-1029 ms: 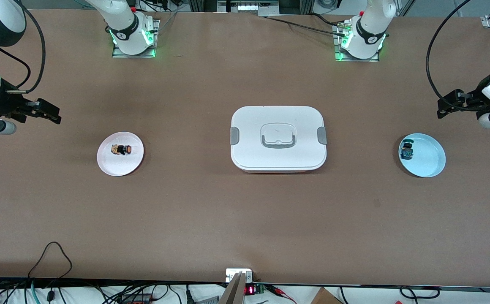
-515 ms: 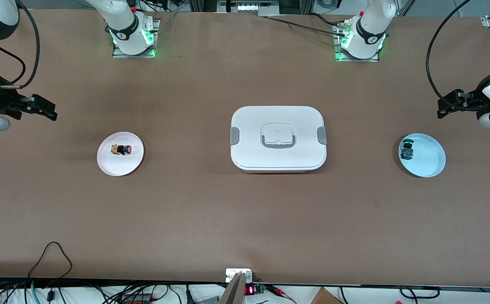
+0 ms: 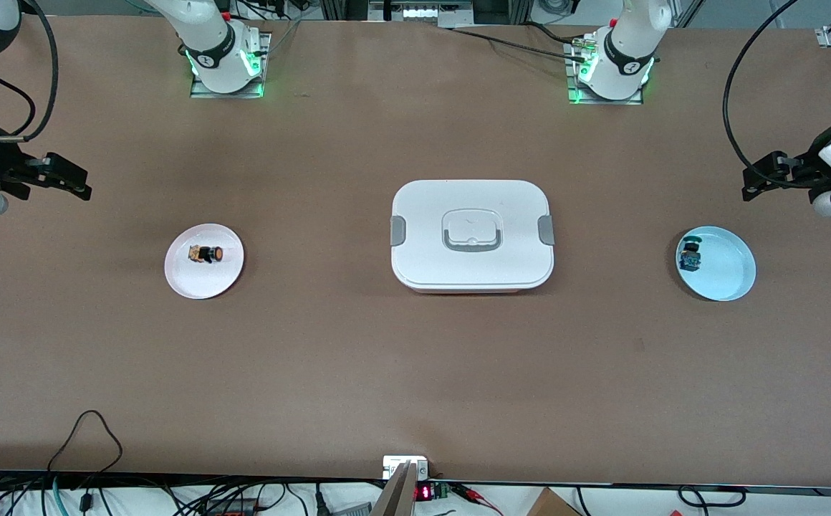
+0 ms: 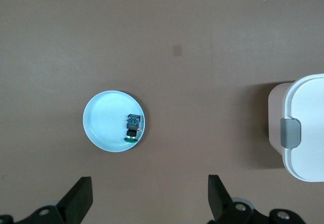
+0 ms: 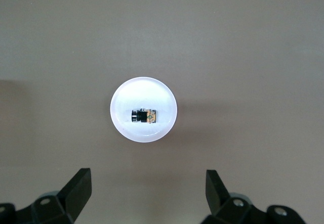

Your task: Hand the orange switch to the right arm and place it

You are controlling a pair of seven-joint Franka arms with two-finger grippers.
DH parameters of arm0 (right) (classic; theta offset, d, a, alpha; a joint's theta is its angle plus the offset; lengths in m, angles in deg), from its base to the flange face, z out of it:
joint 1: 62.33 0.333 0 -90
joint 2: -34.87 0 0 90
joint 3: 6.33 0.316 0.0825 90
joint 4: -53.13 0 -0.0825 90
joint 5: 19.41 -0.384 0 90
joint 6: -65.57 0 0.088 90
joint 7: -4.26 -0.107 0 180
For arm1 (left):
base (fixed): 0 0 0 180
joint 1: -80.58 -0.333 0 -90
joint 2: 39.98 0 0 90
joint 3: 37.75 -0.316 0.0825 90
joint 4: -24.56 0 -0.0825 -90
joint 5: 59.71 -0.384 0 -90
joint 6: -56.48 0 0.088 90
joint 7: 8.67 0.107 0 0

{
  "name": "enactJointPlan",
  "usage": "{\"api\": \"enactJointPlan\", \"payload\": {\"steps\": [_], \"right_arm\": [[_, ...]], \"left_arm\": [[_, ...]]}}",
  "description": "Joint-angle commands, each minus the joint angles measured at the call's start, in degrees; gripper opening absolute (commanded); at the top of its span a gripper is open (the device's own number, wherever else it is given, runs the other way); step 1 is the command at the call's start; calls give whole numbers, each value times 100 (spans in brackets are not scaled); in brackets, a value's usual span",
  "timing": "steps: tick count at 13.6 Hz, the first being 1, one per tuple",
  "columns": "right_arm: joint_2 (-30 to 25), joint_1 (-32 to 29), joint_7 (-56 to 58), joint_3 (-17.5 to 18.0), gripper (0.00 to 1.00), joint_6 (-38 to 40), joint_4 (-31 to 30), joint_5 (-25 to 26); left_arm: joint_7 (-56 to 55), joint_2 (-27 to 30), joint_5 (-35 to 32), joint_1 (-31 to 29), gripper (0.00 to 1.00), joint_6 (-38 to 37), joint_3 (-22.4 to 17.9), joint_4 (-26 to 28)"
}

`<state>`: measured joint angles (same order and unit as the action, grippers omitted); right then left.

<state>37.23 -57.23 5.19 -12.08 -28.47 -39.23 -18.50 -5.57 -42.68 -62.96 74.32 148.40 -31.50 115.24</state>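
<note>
A brown table fills the room's middle, with a closed white lidded container (image 3: 472, 235) at the centre of the front view. At the middle left of that view a pale pink plate (image 3: 185, 280) carries the orange switch (image 3: 208, 254), lying on its side with its round end toward the container. At the middle right a light blue plate (image 3: 731, 276) holds a blue-bodied switch (image 3: 689, 256) near its rim. Both arms are drawn up high at the frame's edges: the right gripper (image 3: 64, 179) hangs over bare table at the upper left edge, its fingers spread wide and empty, and in the right wrist view it (image 5: 147, 196) looks straight down on the pink plate. The left gripper (image 3: 763, 179) hangs at the upper right edge over bare table, also spread wide and empty, and waits. The switch is still on the pink plate. To pick it cleanly, I'd say the right gripper should come down centred, fingers straddling the short body across its width, not its length, and stay clear of the plate's rim.
</note>
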Motion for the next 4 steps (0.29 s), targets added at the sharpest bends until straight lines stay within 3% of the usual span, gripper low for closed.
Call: {"api": "enactJointPlan", "payload": {"steps": [1,4], "right_arm": [[-33,-18,65,-6,100,131,78,-82],[-33,-18,73,3,100,140,78,-56]], "left_arm": [[-29,-81,114,-41,100,-121,26,-191],[-29,-81,114,-41,100,-121,26,-191]]}}
